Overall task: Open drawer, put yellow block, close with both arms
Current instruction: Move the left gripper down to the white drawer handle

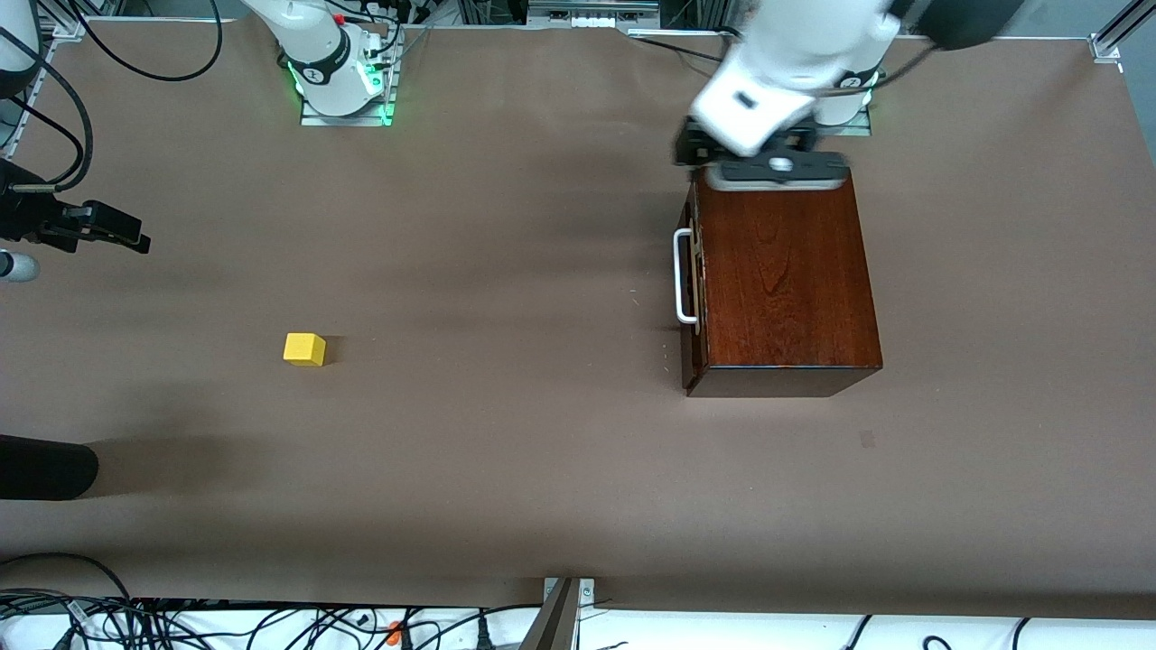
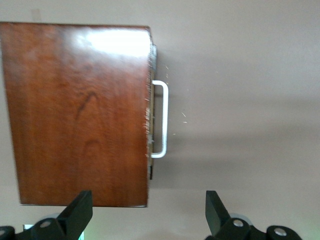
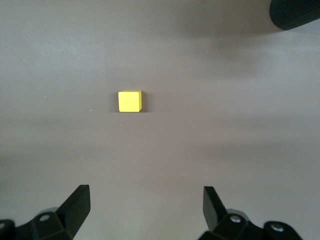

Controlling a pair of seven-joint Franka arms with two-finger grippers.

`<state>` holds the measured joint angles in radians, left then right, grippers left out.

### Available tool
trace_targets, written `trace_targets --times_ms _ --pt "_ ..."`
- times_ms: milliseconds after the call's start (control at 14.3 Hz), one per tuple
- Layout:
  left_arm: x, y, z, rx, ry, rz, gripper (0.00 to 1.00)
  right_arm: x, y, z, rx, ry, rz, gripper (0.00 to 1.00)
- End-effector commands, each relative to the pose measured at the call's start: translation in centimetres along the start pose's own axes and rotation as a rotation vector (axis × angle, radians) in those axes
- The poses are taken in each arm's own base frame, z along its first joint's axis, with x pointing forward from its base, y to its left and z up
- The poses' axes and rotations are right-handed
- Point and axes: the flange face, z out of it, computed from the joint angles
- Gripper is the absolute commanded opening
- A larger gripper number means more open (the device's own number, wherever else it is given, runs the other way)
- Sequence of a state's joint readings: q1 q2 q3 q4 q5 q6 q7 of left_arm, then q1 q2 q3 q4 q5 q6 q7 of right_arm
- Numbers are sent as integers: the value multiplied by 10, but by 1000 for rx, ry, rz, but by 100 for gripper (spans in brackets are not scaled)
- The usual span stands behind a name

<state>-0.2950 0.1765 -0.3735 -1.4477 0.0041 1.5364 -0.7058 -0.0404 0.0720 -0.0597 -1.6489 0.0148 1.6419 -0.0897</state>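
The glossy reddish-brown box (image 1: 786,280) stands toward the left arm's end of the table. Its drawer (image 1: 694,289) is shut, and the white bar handle (image 1: 684,275) faces the right arm's end. The left gripper (image 2: 148,205) (image 1: 768,158) is open and empty, over the box's end nearest the robot bases. The box (image 2: 80,110) and the handle (image 2: 161,120) show in the left wrist view. The yellow block (image 1: 304,349) lies on the bare table toward the right arm's end. The right gripper (image 1: 113,230) is open and empty above the table (image 3: 146,200), apart from the block (image 3: 129,101).
A black rounded object (image 1: 45,467) juts in at the table's edge at the right arm's end, nearer the front camera than the block; it also shows in the right wrist view (image 3: 295,15). Cables (image 1: 181,623) lie along the table's front edge. The brown table (image 1: 506,298) lies between block and box.
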Motion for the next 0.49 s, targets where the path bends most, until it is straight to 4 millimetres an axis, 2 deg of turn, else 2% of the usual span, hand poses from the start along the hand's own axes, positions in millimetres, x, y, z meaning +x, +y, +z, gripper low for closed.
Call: trace_targets --times_ms 0,209,418 --pt "-4 46 15 30 14 26 100 3 1 -4 12 8 9 100" --pt "9 66 50 33 -14 45 100 3 1 -4 11 8 8 100" --pt "28 68 82 87 10 59 100 3 1 -5 11 9 8 100"
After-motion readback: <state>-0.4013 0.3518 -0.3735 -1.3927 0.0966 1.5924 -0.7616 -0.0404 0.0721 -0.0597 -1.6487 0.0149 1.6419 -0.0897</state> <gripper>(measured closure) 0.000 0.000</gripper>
